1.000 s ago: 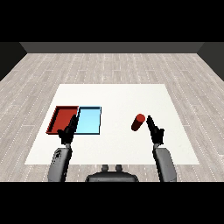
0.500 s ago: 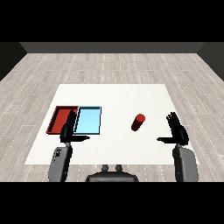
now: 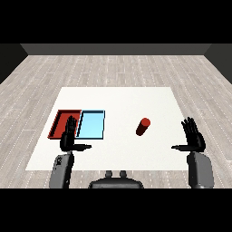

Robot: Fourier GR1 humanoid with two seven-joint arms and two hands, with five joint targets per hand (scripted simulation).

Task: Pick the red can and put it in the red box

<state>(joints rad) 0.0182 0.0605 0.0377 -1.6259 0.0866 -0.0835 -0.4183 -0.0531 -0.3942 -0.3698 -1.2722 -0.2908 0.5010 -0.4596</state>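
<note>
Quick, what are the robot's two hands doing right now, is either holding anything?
Left hand: open, holding nothing, in front of the red tray.
Right hand: open, holding nothing, apart from the red can.

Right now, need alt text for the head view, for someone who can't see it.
A red can stands alone on a white table, held by neither hand. The open right hand is raised to the can's right, well apart from it. The open left hand sits at the near edge of a red tray, which lies beside a light blue tray.
</note>
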